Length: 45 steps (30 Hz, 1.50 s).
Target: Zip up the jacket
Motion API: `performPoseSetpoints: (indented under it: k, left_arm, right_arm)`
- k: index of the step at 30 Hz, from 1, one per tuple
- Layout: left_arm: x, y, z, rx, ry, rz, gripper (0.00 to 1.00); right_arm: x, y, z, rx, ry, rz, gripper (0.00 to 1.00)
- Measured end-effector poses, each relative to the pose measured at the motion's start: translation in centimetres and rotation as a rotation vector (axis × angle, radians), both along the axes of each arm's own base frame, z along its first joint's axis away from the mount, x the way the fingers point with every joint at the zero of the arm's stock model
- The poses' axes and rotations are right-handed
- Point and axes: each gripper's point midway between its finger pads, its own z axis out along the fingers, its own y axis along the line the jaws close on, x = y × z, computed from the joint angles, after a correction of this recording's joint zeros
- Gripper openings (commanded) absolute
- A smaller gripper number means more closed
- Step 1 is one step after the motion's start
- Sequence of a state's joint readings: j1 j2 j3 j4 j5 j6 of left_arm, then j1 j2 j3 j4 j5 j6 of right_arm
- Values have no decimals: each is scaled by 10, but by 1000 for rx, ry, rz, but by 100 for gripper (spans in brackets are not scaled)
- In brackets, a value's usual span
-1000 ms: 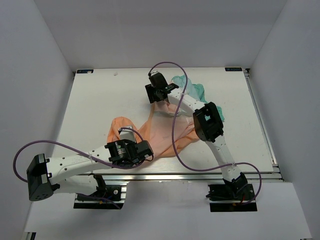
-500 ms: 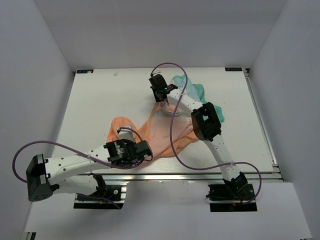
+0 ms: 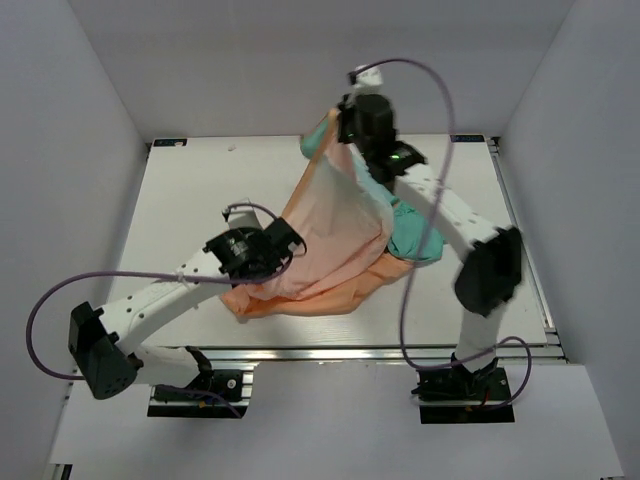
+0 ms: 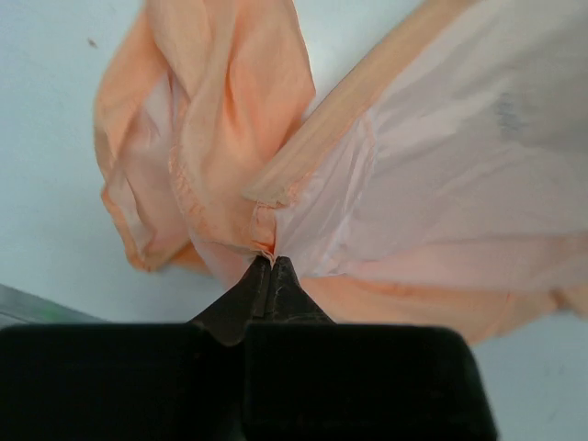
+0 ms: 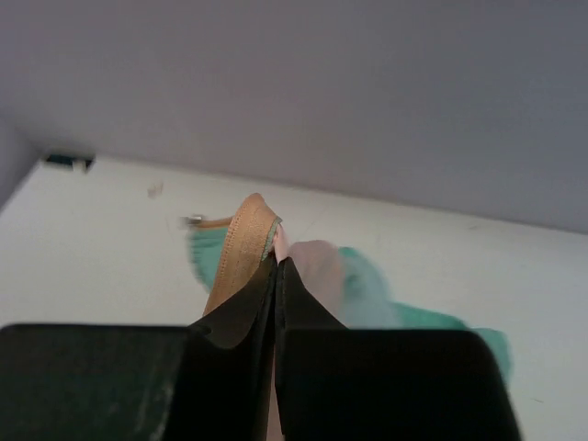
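Zipping seems not yet begun: the jacket (image 3: 335,225) drapes over mid-table, one front edge stretched between the left gripper (image 4: 273,267), pinching peach fabric near-left, and the right gripper (image 5: 277,264), pinching zipper tape (image 5: 241,250) high at the far side.

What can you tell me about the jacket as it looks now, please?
The jacket is thin, sheer fabric, peach-orange with a teal end lying rumpled on the table. It hangs stretched between both shut grippers: the left gripper pinches an orange seam edge low, the right gripper holds an orange band edge high.
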<state>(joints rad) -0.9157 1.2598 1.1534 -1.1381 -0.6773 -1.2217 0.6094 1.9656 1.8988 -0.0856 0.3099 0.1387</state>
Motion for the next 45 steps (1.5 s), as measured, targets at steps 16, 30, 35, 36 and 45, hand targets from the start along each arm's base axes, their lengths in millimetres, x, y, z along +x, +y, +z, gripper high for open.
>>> performPoseSetpoints:
  k: [16,30,35,36,45]
  left_arm:
    - [82,76,45,103,-78,232,0]
    - [246,153,34,135,-30,389,0]
    - [255,205,90,145,-170,480,0]
    - [243,210,99,145,-202,488,0]
    - [151,198,54,61,-202,445,0]
  right_arm:
    - [-192,-215,-140,35,189,-370,0]
    - [36,-85,14,85,-139,-212,0]
    - [50,-59,82,167,-417,-92,0]
    - [45,-55,96,186,-472,-58,0]
    - [-51,-101,-33,124,-358,-23,17]
